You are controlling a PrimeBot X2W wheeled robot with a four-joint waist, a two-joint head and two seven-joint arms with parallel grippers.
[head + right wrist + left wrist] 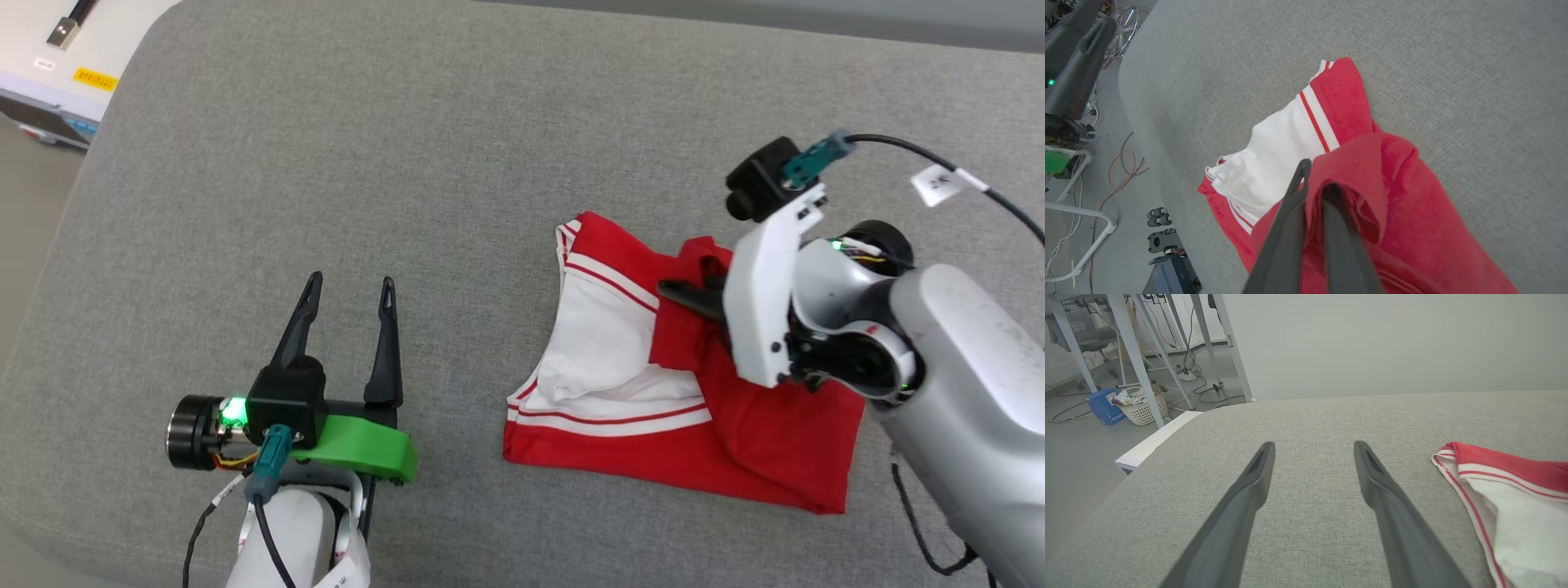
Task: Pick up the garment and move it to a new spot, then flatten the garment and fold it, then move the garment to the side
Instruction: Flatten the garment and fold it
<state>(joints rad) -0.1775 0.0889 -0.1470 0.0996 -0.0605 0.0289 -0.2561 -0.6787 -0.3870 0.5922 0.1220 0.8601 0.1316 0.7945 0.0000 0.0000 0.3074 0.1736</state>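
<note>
The garment (pixel 637 384) is a red shirt with white sleeves and striped trim, lying crumpled on the right half of the grey padded table (pixel 457 163). My right gripper (pixel 682 296) is shut on a raised fold of its red cloth (pixel 1355 171), which drapes over the fingers (pixel 1290 228) in the right wrist view. My left gripper (pixel 347 306) stands open over bare table to the left of the shirt, holding nothing. In the left wrist view its fingers (pixel 1249 490) point across the table, and the shirt's striped sleeve (pixel 1506 494) lies at the right edge.
The table's rounded left edge (pixel 1126 473) drops to a floor with white table legs (pixel 1139 355), cables, a white basket (pixel 1143 408) and a blue box (pixel 1104 406). A white device (pixel 57 73) sits beyond the far left corner. Small gear (pixel 1167 249) lies on the floor below.
</note>
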